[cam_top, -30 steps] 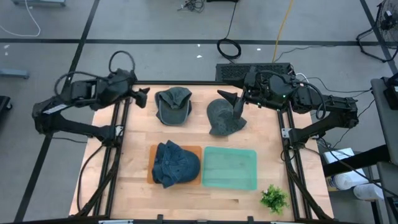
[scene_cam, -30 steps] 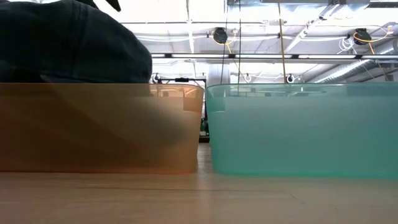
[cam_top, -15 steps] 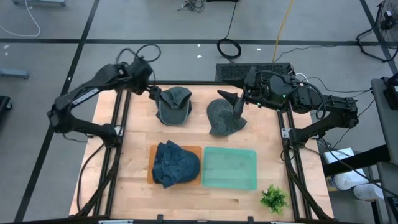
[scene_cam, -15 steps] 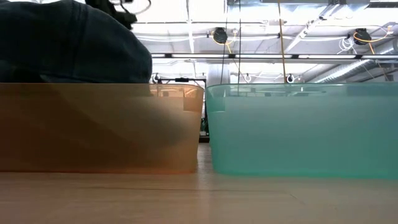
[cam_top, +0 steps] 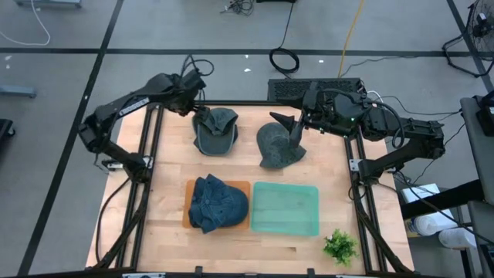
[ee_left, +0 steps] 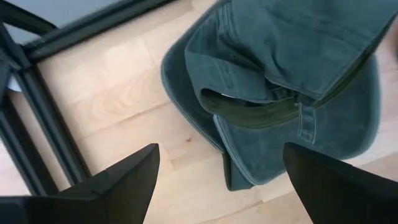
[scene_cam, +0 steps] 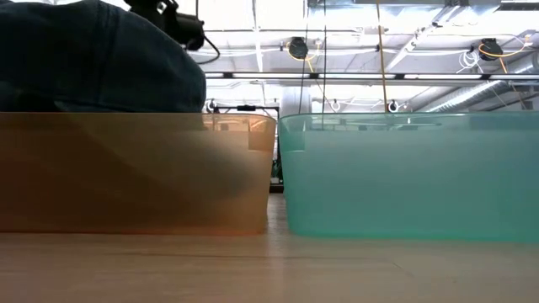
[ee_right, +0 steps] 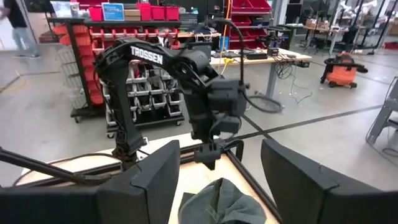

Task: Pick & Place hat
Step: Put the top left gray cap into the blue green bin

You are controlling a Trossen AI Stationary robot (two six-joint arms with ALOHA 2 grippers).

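A grey-green hat (cam_top: pixel 215 131) lies crumpled on the wood at the table's far middle, its olive inner band (ee_left: pixel 261 115) showing. My left gripper (cam_top: pixel 201 116) hangs open just above the hat's far-left edge, pointing steeply down; its fingers (ee_left: pixel 127 177) stand wide apart over the hat (ee_left: pixel 280 74) without touching it. A darker grey hat (cam_top: pixel 278 145) lies to the right. My right gripper (cam_top: pixel 294 128) is held level and open, high over that hat. A blue hat (cam_top: pixel 218 202) sits in the orange tray (cam_top: pixel 187 218).
A teal tray (cam_top: pixel 285 208) stands beside the orange tray near the table's front. A small green plant (cam_top: pixel 340 245) is at the near right corner. Black frame rails (cam_top: pixel 148 154) run along both sides. In the low view both trays (scene_cam: pixel 404 177) fill the foreground.
My left gripper has moved slightly toward the table's right and come down, tipping from a slant to steeply downward, and now hangs over the grey-green hat's far-left edge. Its fingers have stayed open. The hats have not moved.
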